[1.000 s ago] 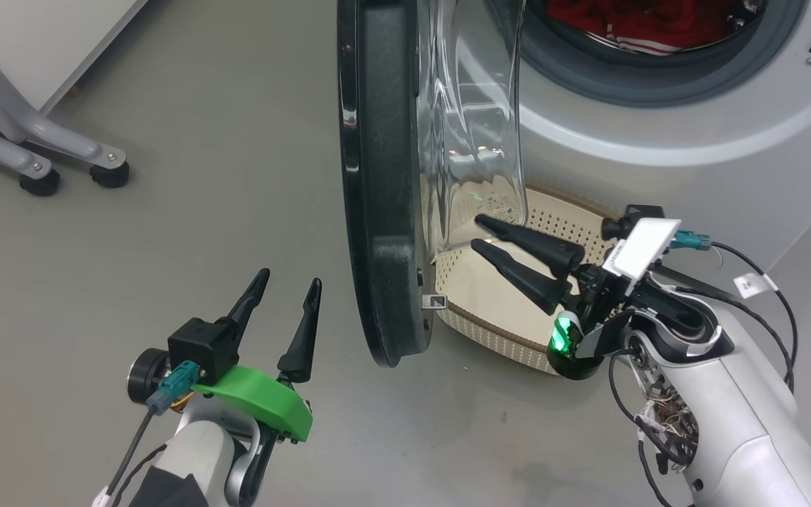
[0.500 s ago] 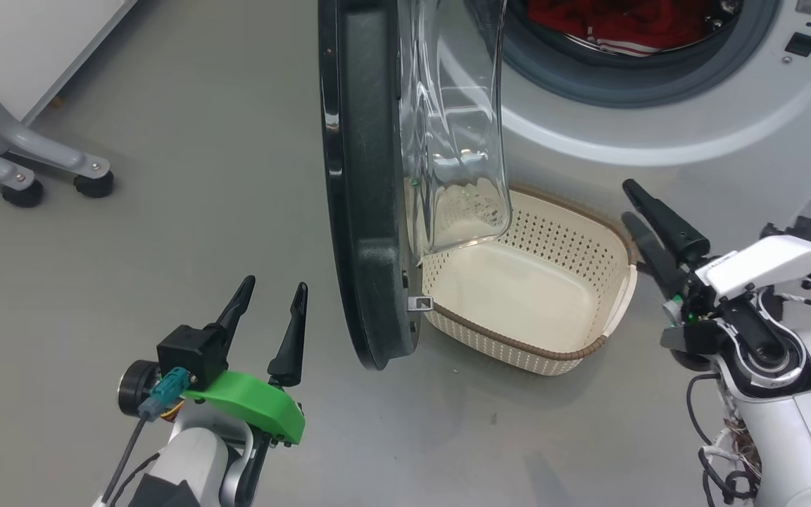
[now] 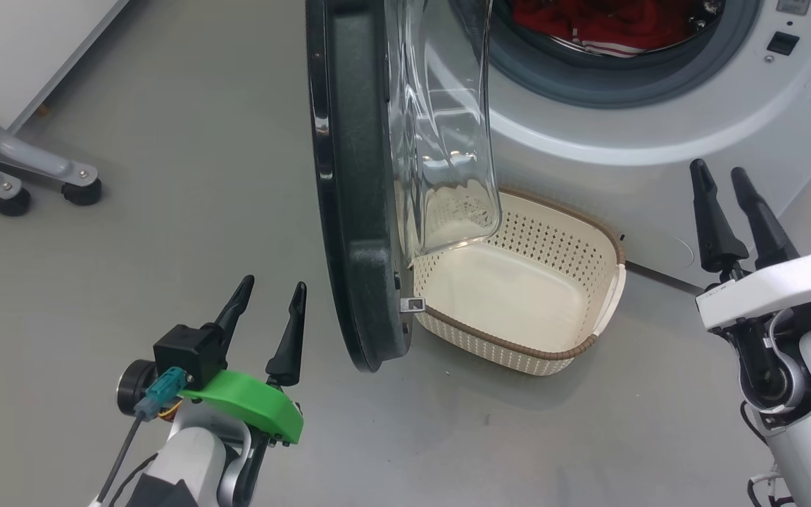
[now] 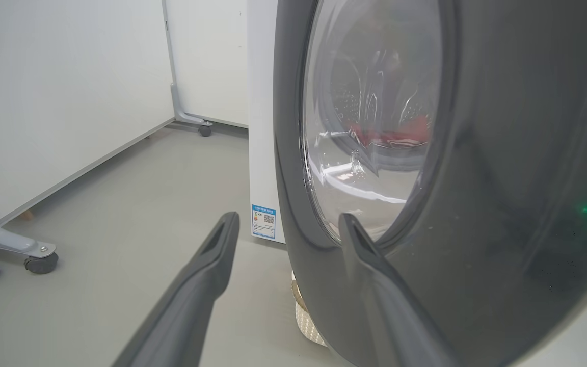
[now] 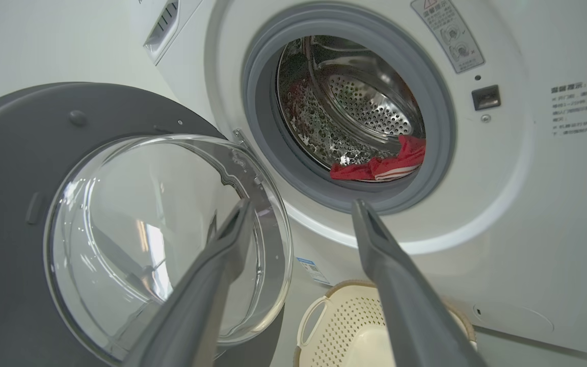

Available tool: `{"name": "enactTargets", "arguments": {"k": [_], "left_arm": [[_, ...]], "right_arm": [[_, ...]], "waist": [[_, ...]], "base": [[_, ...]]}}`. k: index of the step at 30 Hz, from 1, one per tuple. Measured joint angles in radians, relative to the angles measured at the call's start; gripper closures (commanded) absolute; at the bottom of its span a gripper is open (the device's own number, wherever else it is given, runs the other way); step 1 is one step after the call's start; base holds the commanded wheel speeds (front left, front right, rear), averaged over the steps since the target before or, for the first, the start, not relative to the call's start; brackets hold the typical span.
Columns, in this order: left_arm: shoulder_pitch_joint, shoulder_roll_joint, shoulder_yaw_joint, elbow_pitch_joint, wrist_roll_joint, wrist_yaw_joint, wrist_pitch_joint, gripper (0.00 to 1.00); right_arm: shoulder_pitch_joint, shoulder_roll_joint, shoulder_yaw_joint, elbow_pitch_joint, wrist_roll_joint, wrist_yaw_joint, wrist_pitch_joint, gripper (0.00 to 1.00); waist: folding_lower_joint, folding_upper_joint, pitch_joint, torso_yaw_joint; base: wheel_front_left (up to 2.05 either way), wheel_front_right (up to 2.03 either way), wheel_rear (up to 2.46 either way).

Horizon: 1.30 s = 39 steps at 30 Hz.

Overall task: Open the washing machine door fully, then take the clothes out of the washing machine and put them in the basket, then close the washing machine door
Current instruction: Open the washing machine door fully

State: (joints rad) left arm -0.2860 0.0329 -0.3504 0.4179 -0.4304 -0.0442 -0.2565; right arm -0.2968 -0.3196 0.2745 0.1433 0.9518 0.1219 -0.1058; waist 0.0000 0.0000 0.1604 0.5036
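The washing machine door (image 3: 349, 176) stands open, edge-on to me, its clear glass bowl (image 3: 441, 141) hanging over the basket's left end. Red clothes (image 3: 602, 21) lie in the drum of the white washing machine (image 3: 659, 134). The cream basket (image 3: 504, 343) sits on the floor below the porthole with nothing in it. My left gripper (image 3: 272, 285) is open, left of the door's lower edge and apart from it. My right gripper (image 3: 717, 169) is open and empty, right of the basket, fingers pointing at the machine front. In the right wrist view the clothes (image 5: 385, 163) show beyond the right gripper (image 5: 302, 204).
Grey wheeled legs of a stand (image 3: 39, 176) sit at the far left beside a white panel (image 3: 25, 42). Bare grey floor (image 3: 166, 211) spreads left of the door and in front of the basket. The door (image 4: 477, 153) looms close on the left gripper's (image 4: 288, 218) right side.
My right gripper has come away from over the basket, swung to the right and turned its fingers up toward the machine, jaws spreading wider. The camera shifted a little. The left arm kept still.
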Motion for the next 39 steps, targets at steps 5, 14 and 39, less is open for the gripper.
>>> {"name": "enactTargets", "arguments": {"k": [5, 14, 39], "left_arm": [[0.0, 0.0, 0.0, 0.0, 0.0, 0.0, 0.0, 0.0], [0.001, 0.0, -0.003, 0.014, 0.002, 0.0, 0.0, 0.0], [0.016, 0.0, -0.002, 0.023, 0.013, 0.0, 0.0, 0.0]], "right_arm": [[0.004, -0.041, 0.019, 0.032, -0.212, -0.012, -0.142, 0.0], [0.069, -0.018, 0.062, 0.12, -0.386, -0.127, -0.162, 0.0], [0.12, 0.09, 0.01, 0.088, -0.573, -0.195, -0.154, 0.0]], "waist": [[0.0, 0.0, -0.005, -0.004], [0.0, 0.0, -0.027, -0.009], [0.0, 0.0, -0.04, -0.021]], "base": [[0.0, 0.0, 0.0], [0.0, 0.0, 0.0], [0.0, 0.0, 0.0]]}}
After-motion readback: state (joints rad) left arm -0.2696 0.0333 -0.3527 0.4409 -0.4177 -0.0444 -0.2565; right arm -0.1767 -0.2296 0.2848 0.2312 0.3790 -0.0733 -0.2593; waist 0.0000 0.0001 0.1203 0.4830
